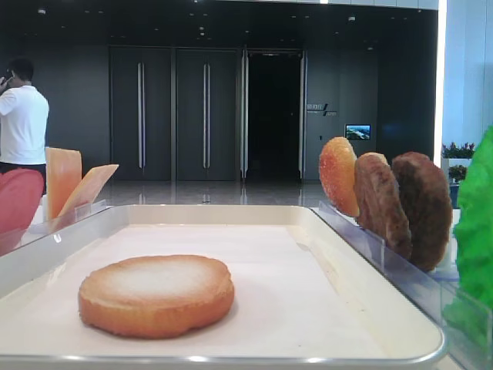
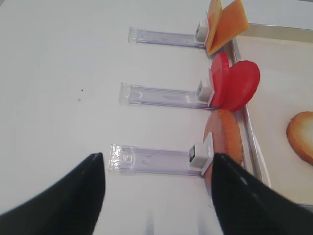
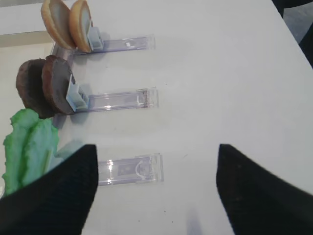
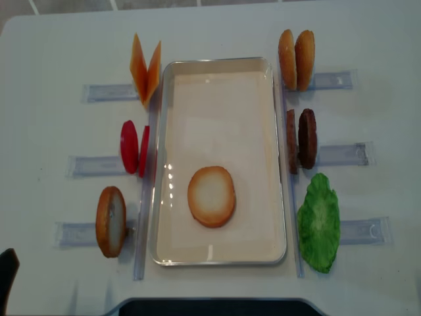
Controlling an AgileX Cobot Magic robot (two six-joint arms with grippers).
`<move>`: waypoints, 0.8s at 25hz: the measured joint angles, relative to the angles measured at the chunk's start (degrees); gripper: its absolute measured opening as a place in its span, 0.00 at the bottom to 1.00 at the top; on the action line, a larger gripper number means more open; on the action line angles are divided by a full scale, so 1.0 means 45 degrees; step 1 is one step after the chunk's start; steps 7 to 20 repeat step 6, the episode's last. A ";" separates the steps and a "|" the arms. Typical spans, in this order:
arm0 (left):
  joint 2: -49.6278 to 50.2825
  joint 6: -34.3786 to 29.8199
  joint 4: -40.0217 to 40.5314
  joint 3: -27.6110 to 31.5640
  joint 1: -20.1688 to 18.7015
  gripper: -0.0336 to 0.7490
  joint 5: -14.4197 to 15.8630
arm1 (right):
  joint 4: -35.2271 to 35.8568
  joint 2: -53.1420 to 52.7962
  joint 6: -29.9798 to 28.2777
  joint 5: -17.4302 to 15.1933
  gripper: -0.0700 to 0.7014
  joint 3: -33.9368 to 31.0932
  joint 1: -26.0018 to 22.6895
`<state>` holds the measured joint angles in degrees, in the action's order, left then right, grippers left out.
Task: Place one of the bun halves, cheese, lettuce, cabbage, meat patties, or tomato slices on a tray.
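Note:
A bun half (image 4: 211,196) lies flat, pale face up, on the cream tray (image 4: 220,63), also low in front (image 1: 156,295). Another bun half (image 4: 110,221) stands on edge in a holder left of the tray (image 2: 223,142). Tomato slices (image 2: 234,85) and cheese (image 2: 225,24) stand further back on that side. Meat patties (image 3: 44,88) and lettuce (image 3: 29,147) are on the right side. My left gripper (image 2: 157,159) is open over bare table beside the standing bun half, holding nothing. My right gripper (image 3: 156,149) is open above the table by the lettuce's holder, holding nothing.
Clear plastic holders (image 4: 342,155) line both sides of the tray. Two orange grainy buns (image 4: 296,59) stand at the back right. A dark base (image 4: 210,308) sits at the table's near edge. A person (image 1: 21,116) stands far behind.

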<state>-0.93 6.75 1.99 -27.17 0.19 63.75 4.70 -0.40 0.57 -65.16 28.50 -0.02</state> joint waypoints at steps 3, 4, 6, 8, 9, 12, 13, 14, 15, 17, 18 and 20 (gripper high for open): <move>0.0000 0.0005 0.0000 0.0000 0.0000 0.70 0.0000 | 0.0000 0.0000 0.0000 0.0000 0.76 0.0000 0.0000; 0.0000 0.0005 0.0000 0.0000 0.0000 0.70 0.0000 | 0.0000 0.0000 0.0000 0.0000 0.76 0.0000 0.0000; 0.0000 0.0005 0.0000 0.0000 0.0000 0.70 0.0000 | 0.0000 0.0000 0.0000 0.0000 0.76 0.0000 0.0000; 0.0000 0.0005 0.0000 0.0000 0.0000 0.70 0.0000 | 0.0000 0.0000 0.0000 0.0000 0.76 0.0000 0.0000; 0.0000 0.0005 0.0000 0.0000 0.0000 0.70 0.0000 | 0.0000 0.0000 0.0000 0.0000 0.76 0.0000 0.0000; 0.0000 0.0005 0.0000 0.0000 0.0000 0.70 0.0000 | 0.0000 0.0000 0.0000 0.0000 0.76 0.0000 0.0000; 0.0000 0.0005 0.0000 0.0000 0.0000 0.70 0.0000 | 0.0000 0.0000 0.0000 0.0000 0.76 0.0000 0.0000; 0.0000 0.0005 0.0000 0.0000 0.0000 0.70 0.0000 | 0.0000 0.0000 0.0000 0.0000 0.76 0.0000 0.0000; 0.0000 0.0005 0.0000 0.0000 0.0000 0.70 0.0000 | 0.0000 0.0000 0.0000 0.0000 0.76 0.0000 0.0000; 0.0000 0.0005 0.0000 0.0000 0.0000 0.70 0.0000 | 0.0000 0.0000 0.0000 0.0000 0.76 0.0000 0.0000; 0.0000 0.0005 0.0000 0.0000 0.0000 0.70 0.0000 | 0.0000 0.0000 0.0000 0.0000 0.76 0.0000 0.0000; 0.0000 0.0005 0.0000 0.0000 0.0000 0.70 0.0000 | 0.0000 0.0000 0.0000 0.0000 0.76 0.0000 0.0000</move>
